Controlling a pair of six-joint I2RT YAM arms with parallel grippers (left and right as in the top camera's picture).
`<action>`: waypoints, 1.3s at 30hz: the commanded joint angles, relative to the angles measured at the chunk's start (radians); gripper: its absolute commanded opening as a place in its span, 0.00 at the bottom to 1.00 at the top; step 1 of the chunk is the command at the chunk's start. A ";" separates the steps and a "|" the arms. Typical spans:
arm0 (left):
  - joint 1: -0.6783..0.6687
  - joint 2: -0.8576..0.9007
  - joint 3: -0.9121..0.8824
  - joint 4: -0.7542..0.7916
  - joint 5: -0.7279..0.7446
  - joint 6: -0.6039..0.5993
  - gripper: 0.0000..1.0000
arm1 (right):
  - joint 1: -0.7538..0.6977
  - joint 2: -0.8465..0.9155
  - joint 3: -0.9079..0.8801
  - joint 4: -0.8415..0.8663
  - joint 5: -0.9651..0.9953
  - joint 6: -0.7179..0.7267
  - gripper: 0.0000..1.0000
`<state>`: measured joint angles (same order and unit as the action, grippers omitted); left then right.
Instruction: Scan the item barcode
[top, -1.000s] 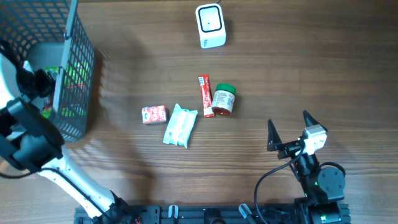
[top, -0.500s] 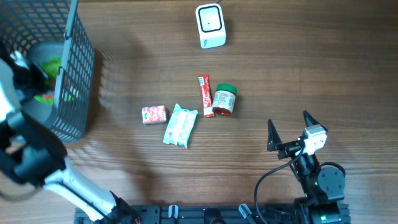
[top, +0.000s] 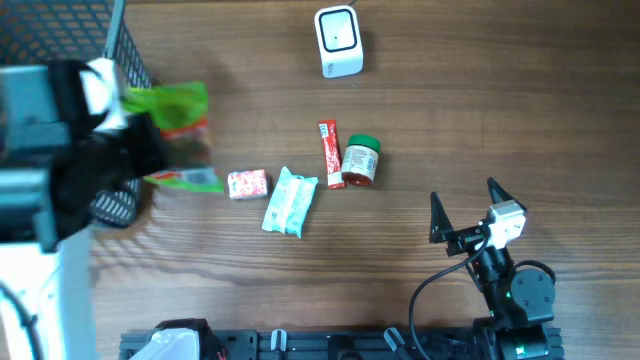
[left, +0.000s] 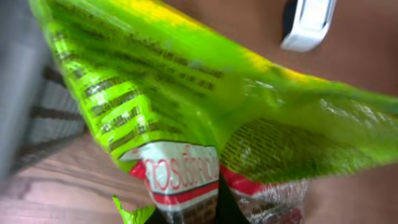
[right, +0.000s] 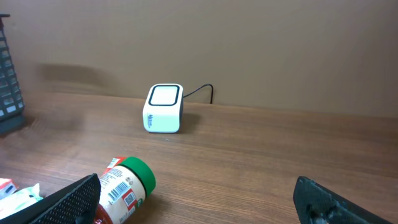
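A bright green snack bag (top: 172, 104) with a red and white band hangs above the table just right of the basket, and my left gripper (top: 148, 142) is shut on it. The bag (left: 186, 93) fills the left wrist view, pinched at its lower edge between my fingers (left: 225, 208). No barcode shows clearly on it. The white scanner (top: 338, 42) stands at the back centre, also seen as the scanner (left: 308, 23) beyond the bag and the scanner (right: 164, 107). My right gripper (top: 465, 205) stands open near the front right, holding nothing.
A dark wire basket (top: 128, 55) sits at the far left, mostly hidden by my left arm. Mid-table lie a pink packet (top: 247, 184), a wipes pack (top: 290, 200), a red bar (top: 330, 153) and a green-lidded jar (top: 359, 160), the same jar (right: 127, 183) lying before my right gripper.
My left gripper shut on the green bag inside the basket, then lifted it out and carried it right, toward the table's middle. The right arm has not moved.
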<state>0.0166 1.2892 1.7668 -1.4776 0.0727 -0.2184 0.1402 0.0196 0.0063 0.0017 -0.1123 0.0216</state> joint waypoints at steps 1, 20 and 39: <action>-0.135 0.007 -0.249 0.076 -0.158 -0.145 0.04 | -0.004 -0.006 -0.001 0.005 -0.013 0.005 1.00; -0.182 0.402 -0.819 0.776 -0.194 -0.204 0.04 | -0.004 -0.006 -0.001 0.005 -0.013 0.005 1.00; -0.174 0.194 -0.524 0.786 -0.145 -0.020 1.00 | -0.004 -0.006 -0.001 0.005 -0.013 0.005 1.00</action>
<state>-0.1638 1.5513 1.1427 -0.7010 -0.0616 -0.2512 0.1402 0.0193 0.0063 0.0032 -0.1123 0.0216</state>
